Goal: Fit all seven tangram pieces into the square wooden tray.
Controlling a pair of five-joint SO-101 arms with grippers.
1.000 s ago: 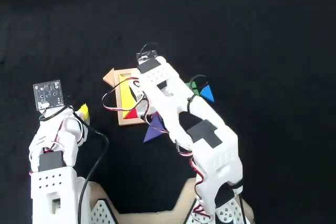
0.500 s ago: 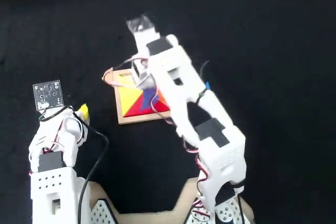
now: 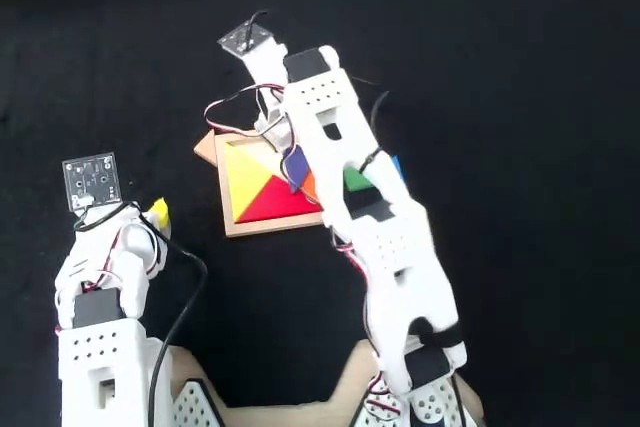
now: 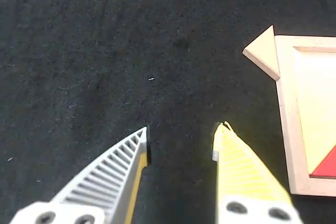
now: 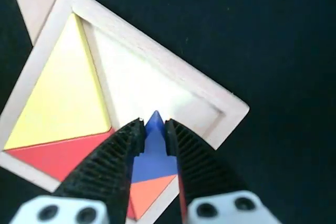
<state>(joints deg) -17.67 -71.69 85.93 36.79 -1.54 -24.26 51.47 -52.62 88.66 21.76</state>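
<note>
The square wooden tray (image 3: 236, 226) (image 5: 157, 51) holds a yellow triangle (image 3: 243, 169) (image 5: 63, 98), a red triangle (image 3: 270, 205) (image 5: 58, 156) and an orange piece (image 3: 311, 187) (image 5: 149, 192). My right gripper (image 5: 154, 124) (image 3: 292, 162) hangs over the tray's bare part, shut on a blue-purple triangle (image 5: 154, 142) (image 3: 295, 167). A plain wooden triangle (image 3: 205, 147) (image 4: 264, 52) lies against the tray's far left corner. A green piece (image 3: 358, 179) and a blue piece (image 3: 397, 165) lie right of the tray, partly behind the arm. My left gripper (image 4: 181, 129) (image 3: 152, 211) is open above the cloth left of the tray.
A black cloth (image 3: 500, 97) covers the whole table. The right arm's white body (image 3: 400, 267) crosses the tray's right side. There is free room on the cloth far left and far right.
The blue-purple triangle has gone from the cloth by the tray's near edge to above the tray, in my right gripper. The right arm stretched farther away. The left arm kept still.
</note>
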